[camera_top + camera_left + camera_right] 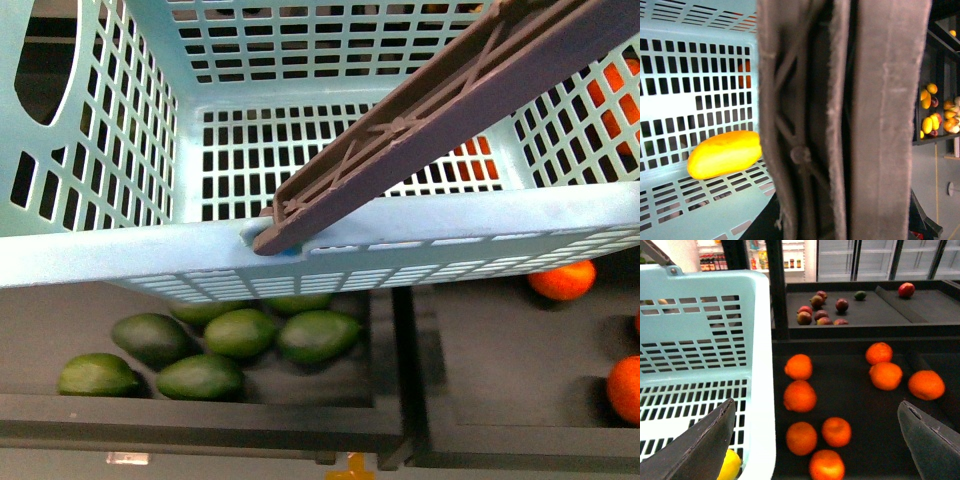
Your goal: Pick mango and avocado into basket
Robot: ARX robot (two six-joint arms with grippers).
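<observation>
Mango (724, 154) already laid in basket (420, 225). Avocado (150, 338) seen lower left of front view, below basket rim, long axis near-horizontal, on left arm's side. Right pincer (816, 405) spread wide, empty, over oranges (885, 376). Left pincer state cannot be told.

We find no text, brand or number that we can read. The bottles (710, 262) on the far left shelf carry labels too small, and the pale tag (125, 458) on the near ledge is blurred.

8 oranges (800, 396) lie scattered on a dark tray (860, 405); reddish fruits (821, 315) cluster on the rear tray (880, 310).
</observation>
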